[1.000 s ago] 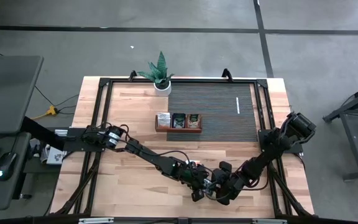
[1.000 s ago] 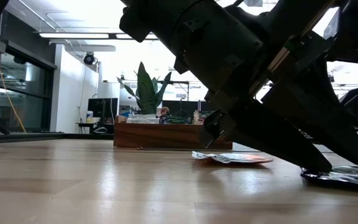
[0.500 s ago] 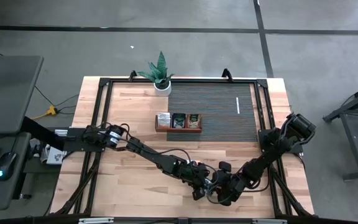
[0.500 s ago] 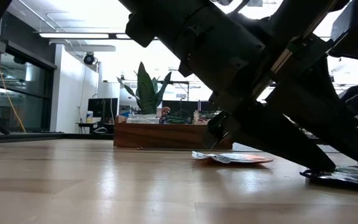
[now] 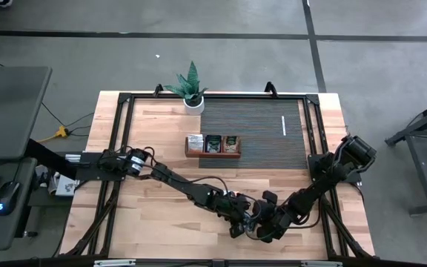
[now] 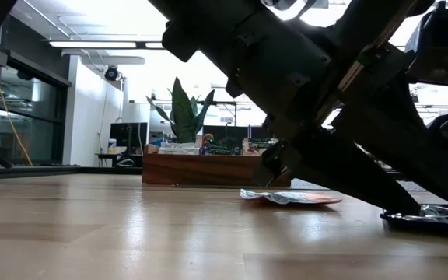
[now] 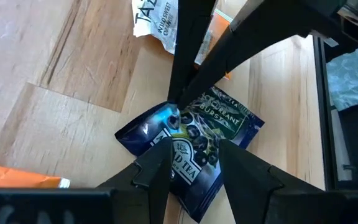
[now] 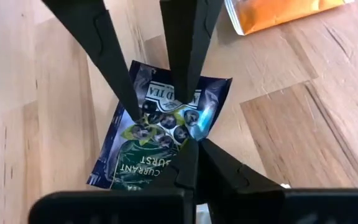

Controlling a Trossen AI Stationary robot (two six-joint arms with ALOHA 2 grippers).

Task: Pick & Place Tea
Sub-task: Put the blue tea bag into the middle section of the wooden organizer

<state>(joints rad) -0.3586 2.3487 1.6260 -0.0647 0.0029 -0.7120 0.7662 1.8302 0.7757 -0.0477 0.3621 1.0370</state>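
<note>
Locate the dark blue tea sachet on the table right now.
In the high view, the dark blue tea sachet lies flat on the wood near the table's front edge, between the left gripper and right gripper, beside an orange sachet.

Near the table's [image 5: 154,222] front edge, a tea sachet [image 7: 194,149] is lain flat on the wood, with the left gripper [image 7: 194,163] and the right gripper [image 8: 185,140] met over it from opposite sides. A second sachet [image 6: 290,197] is lain just behind them. Farther back, a wooden tray [image 5: 212,145] is set at the mat's [image 5: 262,133] left edge, sachets stood in it. A potted plant [image 5: 191,87] is placed behind the tray.
</note>
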